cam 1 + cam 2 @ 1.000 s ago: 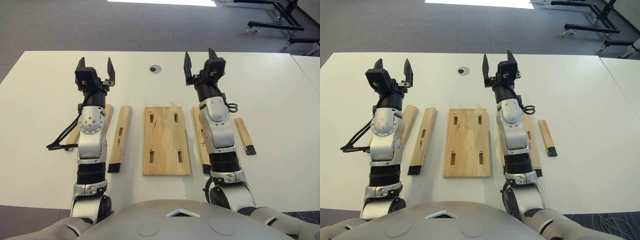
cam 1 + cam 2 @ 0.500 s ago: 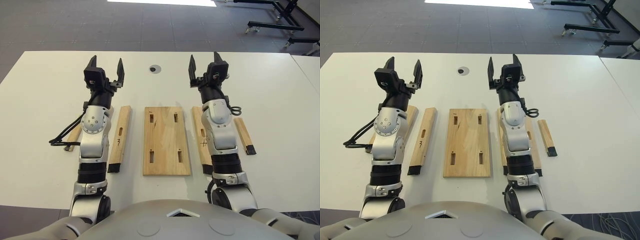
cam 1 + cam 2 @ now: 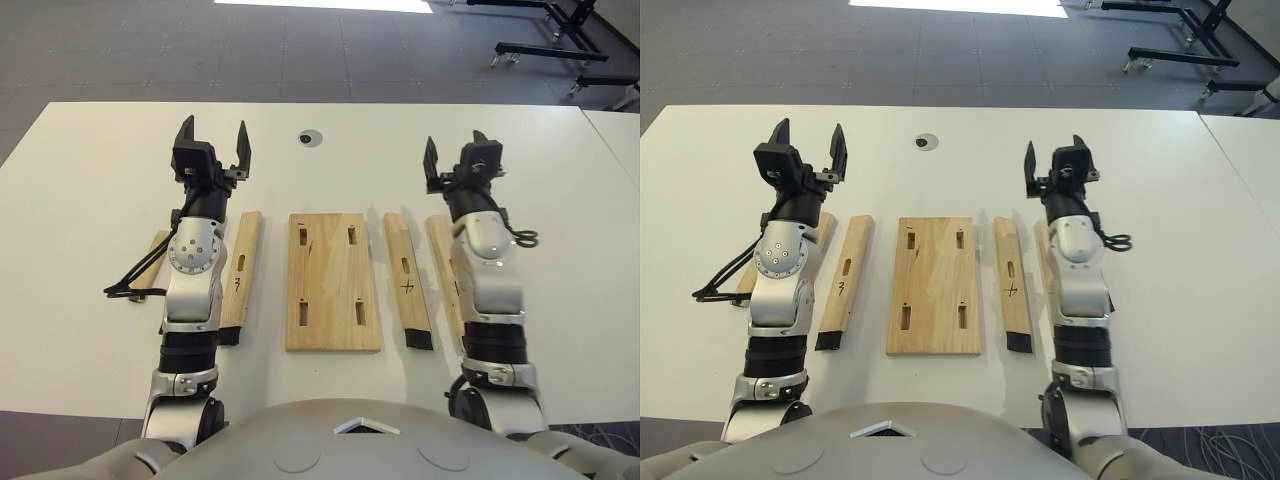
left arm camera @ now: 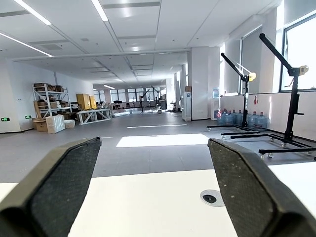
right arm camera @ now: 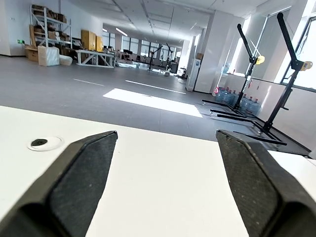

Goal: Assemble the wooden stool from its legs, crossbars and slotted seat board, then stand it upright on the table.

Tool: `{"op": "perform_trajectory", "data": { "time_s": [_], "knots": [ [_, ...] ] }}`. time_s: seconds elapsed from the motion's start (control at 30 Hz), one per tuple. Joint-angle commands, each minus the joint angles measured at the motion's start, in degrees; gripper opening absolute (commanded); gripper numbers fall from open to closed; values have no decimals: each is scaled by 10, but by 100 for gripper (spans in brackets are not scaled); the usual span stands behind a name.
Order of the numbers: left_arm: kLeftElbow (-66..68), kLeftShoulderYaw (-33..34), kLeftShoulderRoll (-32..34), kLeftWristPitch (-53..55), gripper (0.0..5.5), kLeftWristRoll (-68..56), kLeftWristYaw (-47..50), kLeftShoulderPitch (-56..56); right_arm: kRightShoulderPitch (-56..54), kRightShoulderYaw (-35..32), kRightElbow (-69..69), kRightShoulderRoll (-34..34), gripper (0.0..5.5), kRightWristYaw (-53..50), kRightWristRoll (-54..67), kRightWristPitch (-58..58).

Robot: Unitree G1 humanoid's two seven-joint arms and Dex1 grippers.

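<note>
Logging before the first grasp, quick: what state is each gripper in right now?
Left gripper: open, holding nothing.
Right gripper: open, holding nothing.

place: open lab hall | cues: storage shelves, metal stands, water jugs

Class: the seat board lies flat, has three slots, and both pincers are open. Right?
No: the board has four slots, not three, as the left eye view shows. It lies flat, and the left pincer and right pincer are open.
</note>
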Motion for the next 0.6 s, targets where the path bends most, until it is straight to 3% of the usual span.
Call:
{"op": "perform_trajectory", "data": {
  "time_s": [0.03,0.23,0.6],
  "knots": [
    [-33,6,1,12,396,10,12,29,27,-52,-53,-65,369,54,42,73],
    [-78,7,-12,25,396,14,28,65,123,-98,-125,-91,369,105,115,199],
    [-104,-3,-16,22,396,11,24,95,229,-112,-121,-133,369,149,121,220]
  ]
}}
